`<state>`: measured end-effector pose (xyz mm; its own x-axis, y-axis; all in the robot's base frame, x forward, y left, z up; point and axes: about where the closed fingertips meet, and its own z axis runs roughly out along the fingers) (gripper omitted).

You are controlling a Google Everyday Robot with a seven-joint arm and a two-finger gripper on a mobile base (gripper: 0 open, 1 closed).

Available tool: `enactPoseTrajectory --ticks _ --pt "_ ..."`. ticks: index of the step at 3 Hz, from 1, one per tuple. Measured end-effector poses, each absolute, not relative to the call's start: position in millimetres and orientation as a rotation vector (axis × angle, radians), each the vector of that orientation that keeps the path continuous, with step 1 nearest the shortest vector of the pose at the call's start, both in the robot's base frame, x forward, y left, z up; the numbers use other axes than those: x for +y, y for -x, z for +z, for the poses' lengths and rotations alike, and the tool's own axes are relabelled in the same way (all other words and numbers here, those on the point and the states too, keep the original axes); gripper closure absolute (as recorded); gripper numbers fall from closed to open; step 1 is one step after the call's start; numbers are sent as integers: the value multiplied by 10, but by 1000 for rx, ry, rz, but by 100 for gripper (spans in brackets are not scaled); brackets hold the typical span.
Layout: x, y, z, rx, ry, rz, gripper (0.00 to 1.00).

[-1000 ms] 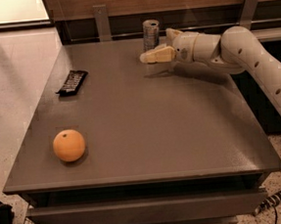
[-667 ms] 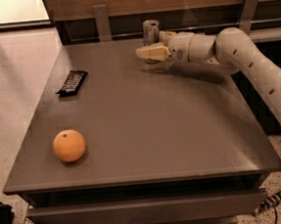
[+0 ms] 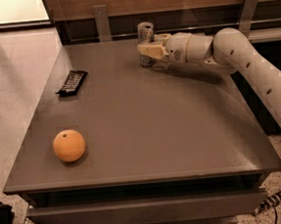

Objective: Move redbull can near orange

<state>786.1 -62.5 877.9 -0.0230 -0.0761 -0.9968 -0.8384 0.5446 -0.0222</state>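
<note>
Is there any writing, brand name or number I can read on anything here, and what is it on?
No text here can be read.
Can, at the gripper by the far edge of the table: markings too blurred to read.
Black wrapper: pale lettering, too blurred to read.
Orange: no text.

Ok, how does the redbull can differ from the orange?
The redbull can is slim, tall and silvery; the orange is round and orange-coloured. The can stands at the far edge; the orange lies near the front left. The gripper is at the can, far from the orange. Both rest on the table.
</note>
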Motion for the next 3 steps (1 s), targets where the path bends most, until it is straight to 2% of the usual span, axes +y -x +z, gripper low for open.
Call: enactPoseTrajectory --ticks 1,3 --pt "-594 -7861 8776 1484 829 739 100" --pt "-478 -7350 9149 1470 857 784 100"
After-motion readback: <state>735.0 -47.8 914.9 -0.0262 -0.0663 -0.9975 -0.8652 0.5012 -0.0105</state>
